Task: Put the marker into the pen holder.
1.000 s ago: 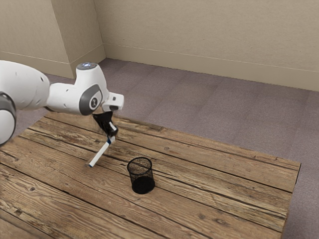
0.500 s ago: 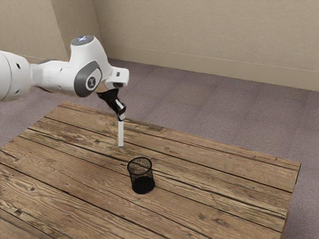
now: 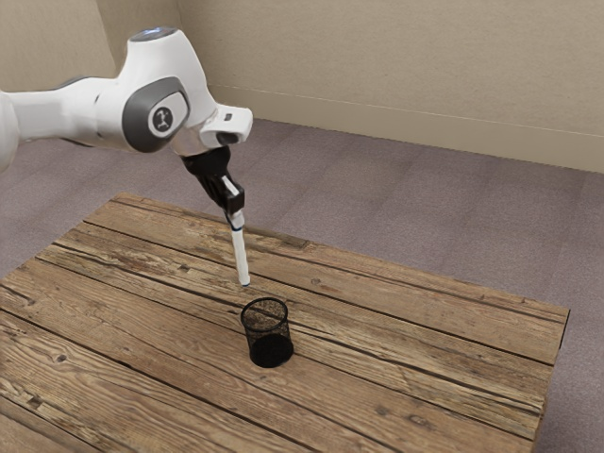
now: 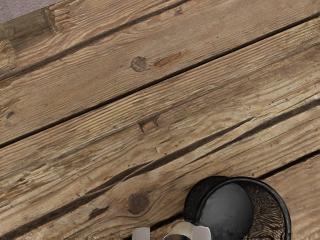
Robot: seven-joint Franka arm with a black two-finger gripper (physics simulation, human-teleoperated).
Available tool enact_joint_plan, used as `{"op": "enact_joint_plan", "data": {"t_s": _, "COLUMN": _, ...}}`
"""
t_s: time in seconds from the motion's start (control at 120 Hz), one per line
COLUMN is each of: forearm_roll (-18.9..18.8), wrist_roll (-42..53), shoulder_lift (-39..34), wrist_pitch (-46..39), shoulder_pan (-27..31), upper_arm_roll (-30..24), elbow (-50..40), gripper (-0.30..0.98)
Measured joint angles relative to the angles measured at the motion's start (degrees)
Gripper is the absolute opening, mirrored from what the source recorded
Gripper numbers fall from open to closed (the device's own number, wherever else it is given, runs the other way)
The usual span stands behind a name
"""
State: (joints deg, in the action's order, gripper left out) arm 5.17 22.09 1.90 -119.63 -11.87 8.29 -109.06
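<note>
wooden table (image 3: pixel 406 349), upright black mesh pen holder (image 3: pixel 270 344)

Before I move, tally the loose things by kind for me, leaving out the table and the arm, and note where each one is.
Marker: 1, held in the gripper above the table
Pen holder: 1, standing on the table
Total: 2
</note>
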Motion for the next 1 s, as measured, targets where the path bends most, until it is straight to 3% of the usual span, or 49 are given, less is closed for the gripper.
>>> {"op": "enact_joint_plan", "data": {"t_s": 0.225, "forearm_roll": 3.4, "wrist_roll": -1.5, "shoulder_lift": 0.4, "wrist_pitch": 5.3, "shoulder_pan": -3.2, "upper_arm_roll": -0.2, "elbow": 0.2, "gripper": -0.10}}
{"op": "enact_joint_plan", "data": {"t_s": 0.583, "forearm_roll": 4.0, "wrist_roll": -3.1, "shoulder_lift": 3.1, "wrist_pitch": 7.1, "shoulder_pan": -4.0, "upper_arm_roll": 0.0, "elbow": 0.0, "gripper": -0.10}}
{"op": "enact_joint_plan", "data": {"t_s": 0.833, "forearm_roll": 4.9, "wrist_roll": -3.1, "shoulder_lift": 3.7, "wrist_pitch": 7.4, "shoulder_pan": -4.0, "upper_arm_roll": 0.0, "elbow": 0.5, "gripper": 0.39}}
{"op": "enact_joint_plan", "data": {"t_s": 0.908, "forearm_roll": 3.4, "wrist_roll": -2.8, "shoulder_lift": 8.4, "wrist_pitch": 7.6, "shoulder_pan": -2.3, "upper_arm_roll": -0.2, "elbow": 8.2, "gripper": 0.47}}
{"op": "enact_joint_plan", "data": {"t_s": 1.0, "forearm_roll": 2.3, "wrist_roll": -2.4, "shoulder_lift": 14.6, "wrist_pitch": 10.0, "shoulder_pan": 5.0, "upper_arm_roll": -1.2, "elbow": 19.7, "gripper": 0.54}}
